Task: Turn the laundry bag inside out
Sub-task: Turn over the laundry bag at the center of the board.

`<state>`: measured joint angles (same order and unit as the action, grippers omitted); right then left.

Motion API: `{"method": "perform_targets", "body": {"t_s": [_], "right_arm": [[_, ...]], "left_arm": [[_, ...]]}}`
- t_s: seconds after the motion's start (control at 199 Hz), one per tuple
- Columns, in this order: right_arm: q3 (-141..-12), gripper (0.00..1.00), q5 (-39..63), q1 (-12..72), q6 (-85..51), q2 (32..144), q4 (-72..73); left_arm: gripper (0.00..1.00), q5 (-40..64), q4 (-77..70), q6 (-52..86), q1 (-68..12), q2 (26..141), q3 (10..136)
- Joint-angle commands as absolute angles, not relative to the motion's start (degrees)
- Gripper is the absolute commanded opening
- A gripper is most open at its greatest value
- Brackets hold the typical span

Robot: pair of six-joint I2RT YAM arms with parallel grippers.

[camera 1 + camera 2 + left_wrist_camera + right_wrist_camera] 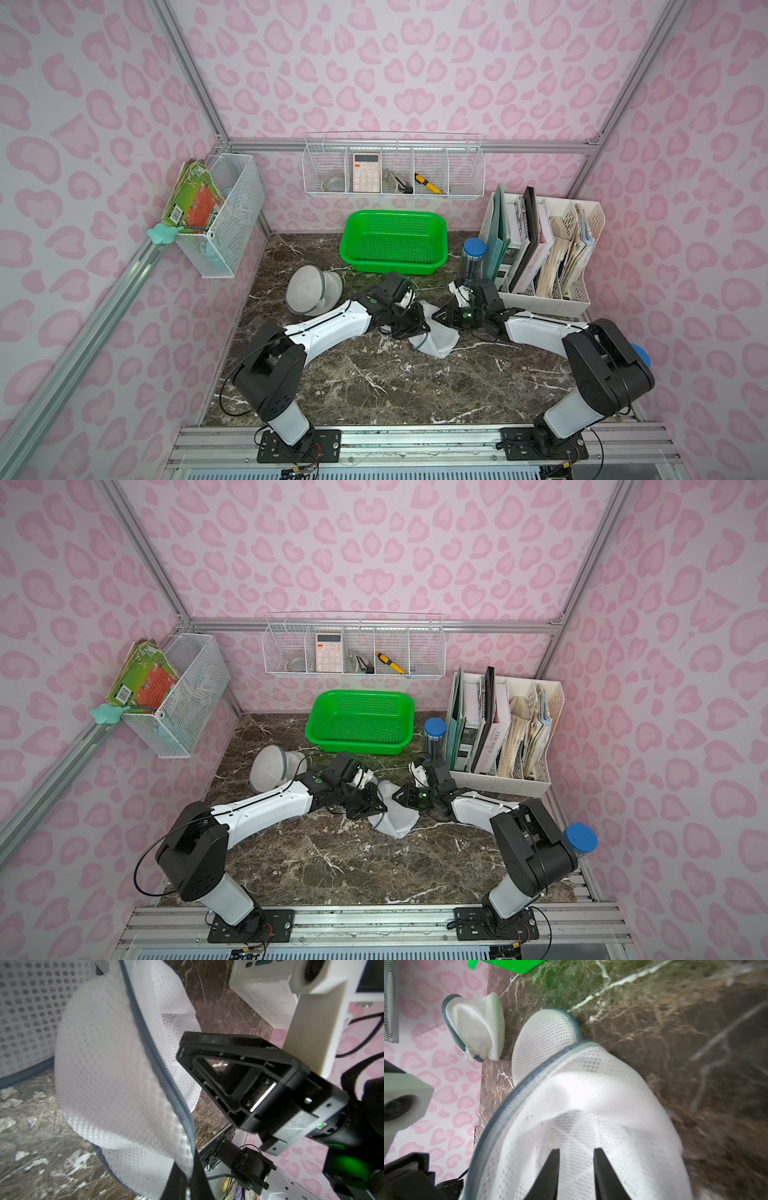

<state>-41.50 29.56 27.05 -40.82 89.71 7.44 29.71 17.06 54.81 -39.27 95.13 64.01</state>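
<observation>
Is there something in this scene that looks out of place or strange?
Nothing is spilled or broken. The laundry bag is crumpled at the middle of the table, which fits the task. One small oddity: a second mesh bag seems tipped on its side near the left edge.

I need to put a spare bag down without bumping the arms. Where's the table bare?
The widest bare marble lies at the front, between the left arm and right arm, nearer than the laundry bag. The middle is crowded: both arms meet at that bag, with a second mesh bag, green basket and file organizer around it.
</observation>
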Motion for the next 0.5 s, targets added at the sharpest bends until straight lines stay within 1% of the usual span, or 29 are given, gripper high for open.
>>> {"method": "perform_targets", "body": {"t_s": [0.0,0.03,0.065,0.096,0.166,0.181,0.191,0.201,0.272,0.362,0.428,0.498], "right_arm": [[-39.88,0.43,27.10,26.41,-39.27,85.07,3.17],[-39.73,0.45,26.15,26.46,-38.83,83.38,2.26],[-39.82,0.47,25.28,26.58,-38.52,81.55,1.11],[-40.08,0.48,24.70,26.68,-38.18,80.15,0.22],[-41.37,0.52,22.96,27.24,-37.15,77.57,-2.26],[-41.82,0.53,22.49,27.38,-36.88,77.15,-2.91],[-42.05,0.53,22.17,27.61,-36.66,76.99,-3.23],[-42.31,0.54,21.87,27.84,-36.37,76.77,-3.66],[-45.07,0.57,19.83,29.75,-34.54,76.34,-6.48],[-49.05,0.58,17.58,33.21,-32.28,77.94,-9.95],[-51.53,0.58,16.66,35.89,-31.16,79.87,-11.60],[-53.59,0.56,16.17,38.36,-30.42,82.05,-12.38]], "left_arm": [[0.38,30.50,17.40,53.57,-39.11,95.61,64.61],[0.48,30.21,17.54,53.45,-39.11,95.40,64.60],[0.57,29.46,18.04,53.28,-39.06,95.00,64.76],[0.62,28.79,18.50,53.05,-38.89,94.43,64.85],[0.71,27.83,19.46,52.51,-37.98,92.99,64.86],[0.82,27.71,19.75,52.39,-37.71,92.68,64.86],[0.86,27.69,19.83,52.25,-37.53,92.47,64.86],[0.87,27.64,20.03,52.15,-37.35,92.22,64.82],[0.88,27.60,21.27,51.15,-35.82,90.60,64.89],[0.85,27.17,22.64,50.08,-33.51,88.16,64.13],[0.84,26.57,23.53,49.63,-31.79,86.73,62.60],[0.79,26.39,23.73,49.55,-29.82,85.33,60.19]]}}
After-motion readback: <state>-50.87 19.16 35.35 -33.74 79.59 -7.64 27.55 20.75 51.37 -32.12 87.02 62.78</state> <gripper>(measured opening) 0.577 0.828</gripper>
